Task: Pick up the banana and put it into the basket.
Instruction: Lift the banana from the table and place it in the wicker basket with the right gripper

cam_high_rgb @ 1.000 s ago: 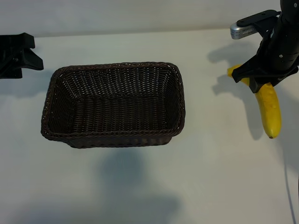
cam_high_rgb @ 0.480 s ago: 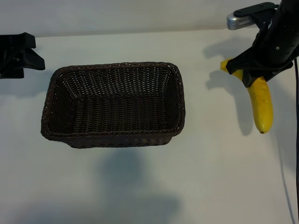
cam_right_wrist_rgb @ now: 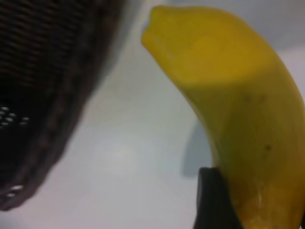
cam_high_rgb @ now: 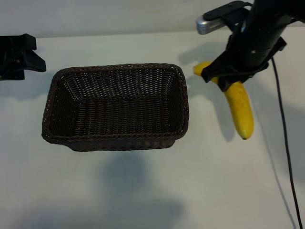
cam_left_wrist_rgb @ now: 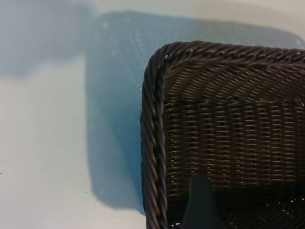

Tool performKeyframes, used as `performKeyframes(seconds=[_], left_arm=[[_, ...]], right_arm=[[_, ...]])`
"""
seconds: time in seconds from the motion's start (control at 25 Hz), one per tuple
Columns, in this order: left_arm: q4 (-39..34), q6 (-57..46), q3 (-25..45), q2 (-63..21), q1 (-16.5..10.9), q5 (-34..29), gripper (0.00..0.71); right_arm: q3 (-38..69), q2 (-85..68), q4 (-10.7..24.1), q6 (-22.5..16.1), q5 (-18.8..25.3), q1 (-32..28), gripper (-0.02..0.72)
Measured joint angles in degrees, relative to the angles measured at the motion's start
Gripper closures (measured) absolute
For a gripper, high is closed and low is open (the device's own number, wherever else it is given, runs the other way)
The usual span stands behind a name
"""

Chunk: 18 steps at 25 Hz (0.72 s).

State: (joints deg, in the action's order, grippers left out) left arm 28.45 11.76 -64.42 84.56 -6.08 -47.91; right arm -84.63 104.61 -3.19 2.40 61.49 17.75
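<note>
Right claw (cam_high_rgb: 228, 78) clamped on the banana (cam_high_rgb: 238, 107), gripping it near its upper end, so a short yellow tip sticks out toward the basket (cam_high_rgb: 114, 106) and the long lower part hangs out past the claw on the other side. Banana is lifted clear of the white surface (cam_high_rgb: 214, 181), its shadow lying on the surface between it and the basket. It sits just beside the basket's right-hand short wall in the exterior view, still outside the rim, not over the opening. Right wrist view: banana (cam_right_wrist_rgb: 228, 109) fills most of the picture, one dark finger (cam_right_wrist_rgb: 212, 200) pressed against it, basket rim (cam_right_wrist_rgb: 62, 119) blurred at the side with a strip of white surface between them. Basket is dark brown wicker, rectangular, nothing inside it, resting flat near the middle of the surface. Left claw (cam_high_rgb: 21, 57) parked at the far left edge of the exterior view, well apart from the banana, jaws apart and holding nothing; left wrist view shows a corner of the basket (cam_left_wrist_rgb: 157, 95) close under it. A black cable (cam_high_rgb: 286, 157) trails down from the right arm.
</note>
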Motion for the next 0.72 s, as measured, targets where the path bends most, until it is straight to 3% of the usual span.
performKeyframes(seconds=[0.72], left_arm=[[0.0, 1.1, 0.0, 0.0, 0.0, -0.3, 0.163]], right_arm=[[-4.5, 0.6, -2.6, -1.7, -1.6, 7.9, 0.297]])
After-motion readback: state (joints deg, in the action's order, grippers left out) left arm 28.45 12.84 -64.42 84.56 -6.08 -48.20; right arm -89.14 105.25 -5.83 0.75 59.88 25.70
